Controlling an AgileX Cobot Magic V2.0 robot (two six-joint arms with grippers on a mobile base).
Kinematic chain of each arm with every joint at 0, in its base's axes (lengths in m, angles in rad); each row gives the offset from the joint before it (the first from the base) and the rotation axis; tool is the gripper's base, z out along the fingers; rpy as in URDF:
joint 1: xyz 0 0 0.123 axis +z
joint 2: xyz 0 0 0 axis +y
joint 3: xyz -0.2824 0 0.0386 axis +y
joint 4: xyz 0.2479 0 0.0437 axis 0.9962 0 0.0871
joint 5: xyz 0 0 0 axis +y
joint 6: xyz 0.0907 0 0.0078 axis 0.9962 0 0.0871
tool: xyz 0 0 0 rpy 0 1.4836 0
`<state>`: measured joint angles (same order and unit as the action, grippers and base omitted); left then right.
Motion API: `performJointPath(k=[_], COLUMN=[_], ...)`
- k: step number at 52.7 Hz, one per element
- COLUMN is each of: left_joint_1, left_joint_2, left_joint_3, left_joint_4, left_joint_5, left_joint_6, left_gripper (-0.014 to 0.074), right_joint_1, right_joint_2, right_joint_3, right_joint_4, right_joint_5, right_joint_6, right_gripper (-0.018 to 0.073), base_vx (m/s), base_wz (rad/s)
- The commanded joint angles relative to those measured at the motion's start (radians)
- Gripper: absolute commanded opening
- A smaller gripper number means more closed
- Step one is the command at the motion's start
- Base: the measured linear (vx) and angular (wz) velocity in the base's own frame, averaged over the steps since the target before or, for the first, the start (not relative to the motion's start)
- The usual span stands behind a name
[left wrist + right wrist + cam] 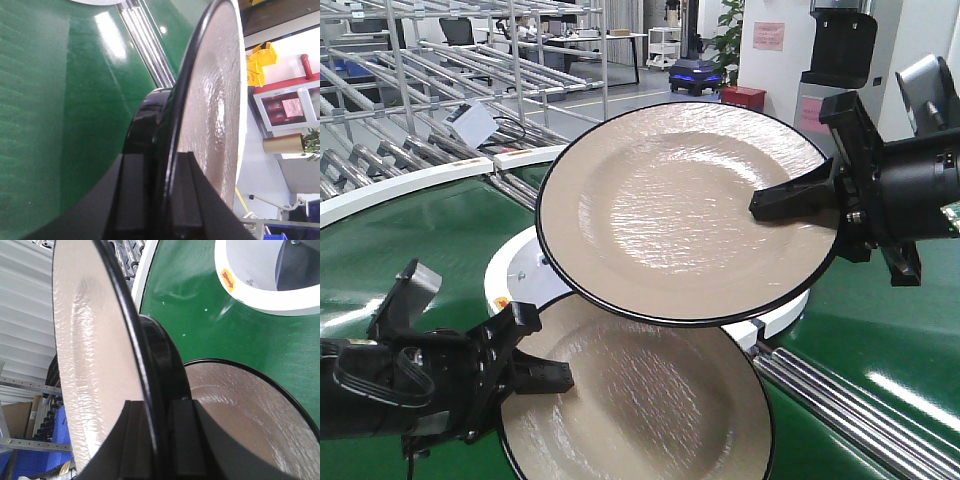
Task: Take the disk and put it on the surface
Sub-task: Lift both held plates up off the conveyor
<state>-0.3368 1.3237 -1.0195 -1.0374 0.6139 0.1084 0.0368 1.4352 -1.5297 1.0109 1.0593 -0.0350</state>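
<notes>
Two beige disks with black rims show in the front view. My right gripper (760,205) is shut on the right edge of the upper disk (680,210), which hangs tilted in the air. The right wrist view shows that disk (90,340) edge-on, its rim pinched in the right gripper (160,410). My left gripper (555,378) is shut on the left rim of the lower disk (640,400), well above the belt. In the left wrist view this disk (215,100) stands edge-on, gripped at its rim by the left gripper (167,165). The surface is in view.
A green conveyor belt (410,250) with a white outer rim (410,180) and a white inner ring (515,270) lies under both disks. Metal rails (850,410) cross the belt at lower right. Roller racks (420,80) stand behind at left.
</notes>
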Motion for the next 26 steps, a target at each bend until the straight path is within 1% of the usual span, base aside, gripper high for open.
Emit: performJointPath(k=[1,26], left_joint_1=[-0.005,-0.005], left_joint_2=[-0.034,-0.034], left_joint_3=[-0.034,-0.034], left_joint_4=[-0.089,-0.089], left_joint_5=[-0.045,-0.045], left_joint_6=[-0.016,-0.016], left_gripper=[0.0,0.0001], right_joint_1=[-0.002,-0.002], right_joint_2=[-0.04,-0.04], right_joint_3=[-0.041,-0.041], right_joint_4=[0.114,0.114], right_joint_5=[-0.068,-0.068], right_joint_6=[-0.002,-0.002], right_gripper=[-0.0008,-0.0008], base_vx=[0.0,0.0], base_wz=[0.0,0.0])
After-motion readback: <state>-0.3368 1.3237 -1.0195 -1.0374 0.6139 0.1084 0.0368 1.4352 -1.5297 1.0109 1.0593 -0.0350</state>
